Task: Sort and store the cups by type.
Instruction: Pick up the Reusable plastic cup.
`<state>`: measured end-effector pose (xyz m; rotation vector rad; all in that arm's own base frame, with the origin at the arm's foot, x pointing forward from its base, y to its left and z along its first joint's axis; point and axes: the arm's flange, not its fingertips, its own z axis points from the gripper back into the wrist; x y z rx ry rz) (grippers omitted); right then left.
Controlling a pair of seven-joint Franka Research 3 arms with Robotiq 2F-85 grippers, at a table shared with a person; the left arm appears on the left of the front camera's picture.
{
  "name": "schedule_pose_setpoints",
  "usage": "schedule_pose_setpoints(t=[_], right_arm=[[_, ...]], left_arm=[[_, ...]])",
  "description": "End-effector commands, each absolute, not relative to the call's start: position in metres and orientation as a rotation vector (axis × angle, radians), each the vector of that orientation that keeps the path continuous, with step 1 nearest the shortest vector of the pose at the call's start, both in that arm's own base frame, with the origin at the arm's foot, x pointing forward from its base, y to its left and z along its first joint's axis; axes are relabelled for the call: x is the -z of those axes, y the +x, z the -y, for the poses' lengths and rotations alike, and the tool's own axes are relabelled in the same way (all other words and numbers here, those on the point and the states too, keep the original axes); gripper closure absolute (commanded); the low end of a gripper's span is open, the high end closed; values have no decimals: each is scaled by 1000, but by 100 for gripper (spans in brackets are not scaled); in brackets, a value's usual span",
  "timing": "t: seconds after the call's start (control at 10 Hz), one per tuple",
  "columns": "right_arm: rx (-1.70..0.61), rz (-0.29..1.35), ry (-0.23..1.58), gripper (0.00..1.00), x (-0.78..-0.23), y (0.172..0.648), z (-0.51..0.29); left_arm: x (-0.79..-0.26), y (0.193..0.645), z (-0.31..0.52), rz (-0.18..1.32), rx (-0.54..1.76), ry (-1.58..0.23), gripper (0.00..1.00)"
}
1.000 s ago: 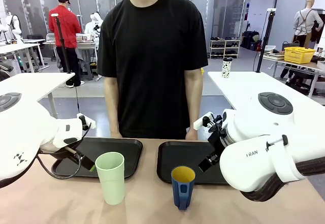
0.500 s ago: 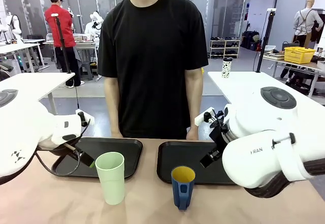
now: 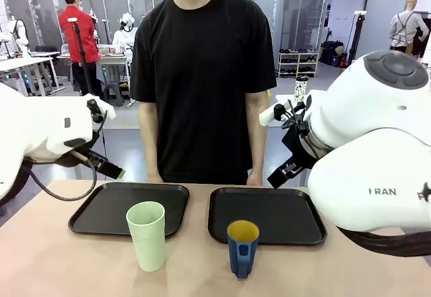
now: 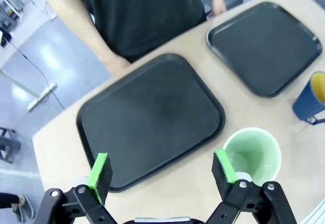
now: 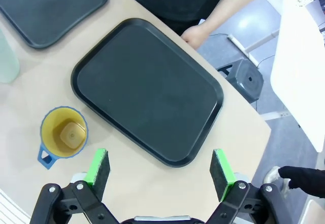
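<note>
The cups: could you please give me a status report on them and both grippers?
Left gripper open, right gripper open, both empty. Green tumbler and blue mug upright on table, outside left tray and right tray. Person at far edge, nothing blocking.

White rounded arms [image 3: 377, 162], black tools [image 4: 161, 167], green pads [image 4: 100, 170]

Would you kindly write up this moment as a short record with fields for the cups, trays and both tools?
Green tumbler: upright on the table, by the near edge of the left tray
Blue mug: upright on the table, before the right tray, handle toward the robot
Trays: both bare
Left tool: open, empty, above the table
Right tool: open, empty, above the table
Sorting: not yet begun
</note>
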<state>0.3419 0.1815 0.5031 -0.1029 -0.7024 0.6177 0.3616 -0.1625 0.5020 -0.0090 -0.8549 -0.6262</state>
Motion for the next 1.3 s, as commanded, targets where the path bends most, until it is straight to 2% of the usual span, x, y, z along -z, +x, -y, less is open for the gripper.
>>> schedule_pose_setpoints(t=[0.0, 0.4, 0.5, 0.9, 1.2], right_arm=[[-584, 722, -145, 0, -504, 334, -186], [-543, 760, -195, 0, -506, 323, -188], [-599, 733, -122, 0, -514, 334, -185], [-594, 738, -131, 0, -515, 333, -186], [-498, 644, -105, 0, -482, 375, -157]], left_arm=[[-499, 334, 166, 884, 642, 38, 0], [-501, 322, 173, 918, 654, 73, 0], [-521, 345, 177, 912, 680, 32, 0], [-521, 345, 177, 913, 678, 32, 0], [-480, 390, 126, 780, 512, -7, 0]])
